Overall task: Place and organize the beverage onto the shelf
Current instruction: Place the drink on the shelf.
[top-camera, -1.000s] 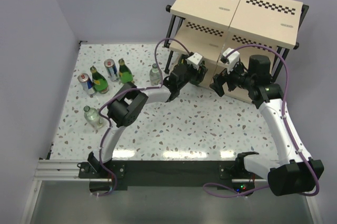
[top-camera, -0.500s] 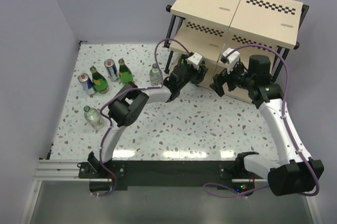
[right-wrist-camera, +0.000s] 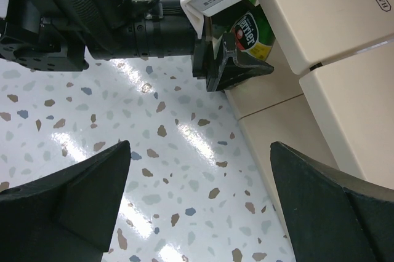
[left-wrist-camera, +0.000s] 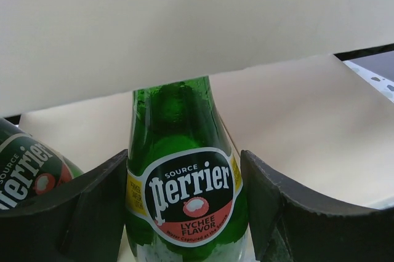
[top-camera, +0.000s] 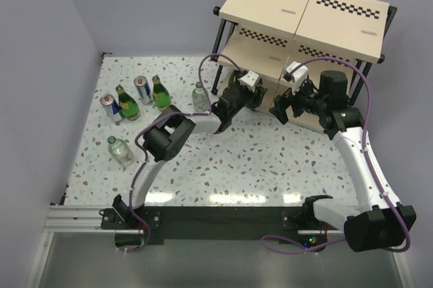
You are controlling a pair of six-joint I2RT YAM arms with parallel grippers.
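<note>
- With left pincer point(left-wrist-camera: 183, 158) closed around an upright green bottle point(left-wrist-camera: 184, 203), reaches under the middle board point(left-wrist-camera: 184, 22) of the shelf point(top-camera: 304, 11), over its lower board point(left-wrist-camera: 308, 120).
- Holds right pincer point(right-wrist-camera: 200, 146) wide and empty beside the shelf front.
- Cannot see the base; lower until seated, then spread only slightly.
- Mind the second green bottle point(left-wrist-camera: 24, 173) just beside the left finger point(left-wrist-camera: 80, 210).
- Keep the neck clear of the board edge above; withdraw straight back over open table point(top-camera: 257, 159).

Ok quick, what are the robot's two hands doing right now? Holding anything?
Left gripper: closed on a green bottle.
Right gripper: open, holding nothing.
</note>
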